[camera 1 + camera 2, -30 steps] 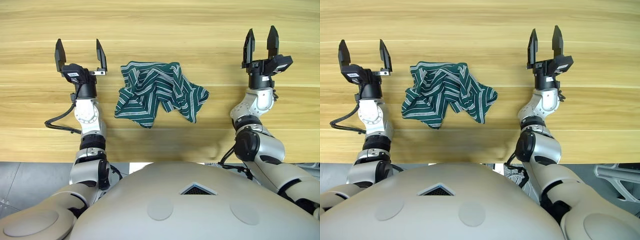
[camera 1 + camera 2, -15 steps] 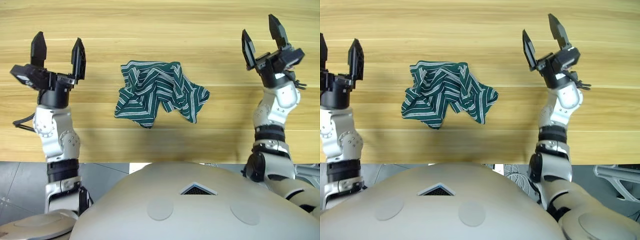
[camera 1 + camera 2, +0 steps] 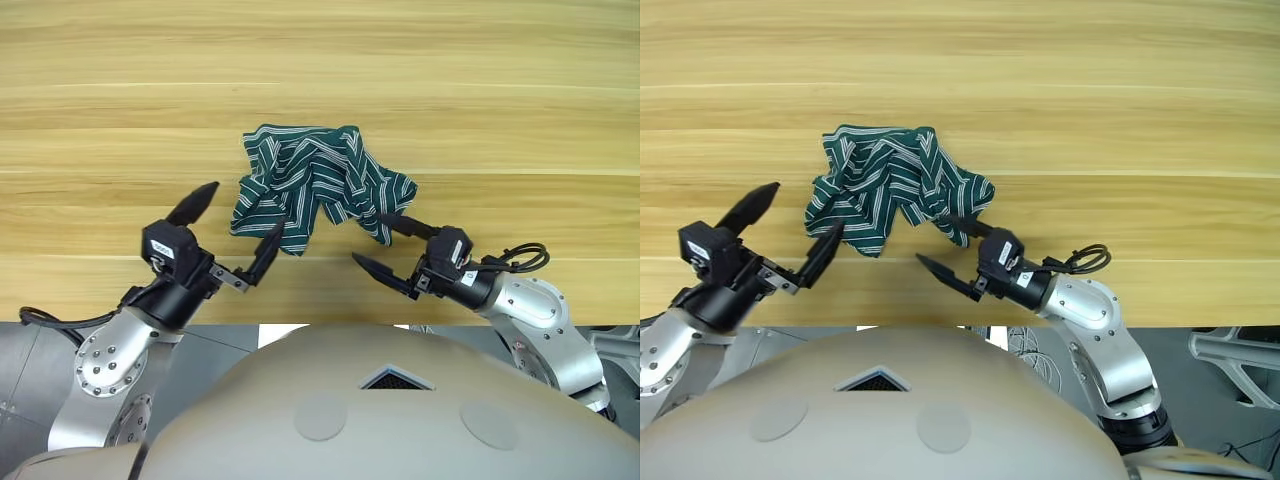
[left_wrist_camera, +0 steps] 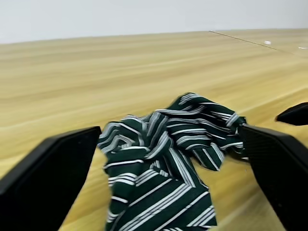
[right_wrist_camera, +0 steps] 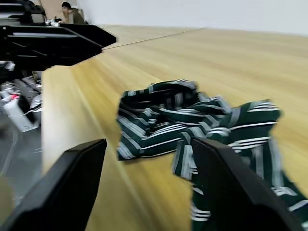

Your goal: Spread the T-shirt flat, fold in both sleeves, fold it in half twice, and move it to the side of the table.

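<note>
I'm holding left fingers (image 3: 195, 203) and right fingers (image 3: 405, 226) spread wide, low by the crumpled T-shirt's (image 3: 315, 185) near edge on the surface (image 3: 500, 120), likely lining up grabs for spreading it.

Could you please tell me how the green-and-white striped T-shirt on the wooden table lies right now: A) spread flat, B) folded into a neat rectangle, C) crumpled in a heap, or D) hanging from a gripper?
C: the green-and-white striped T-shirt lies bunched and wrinkled in a heap on the wooden table.
</note>
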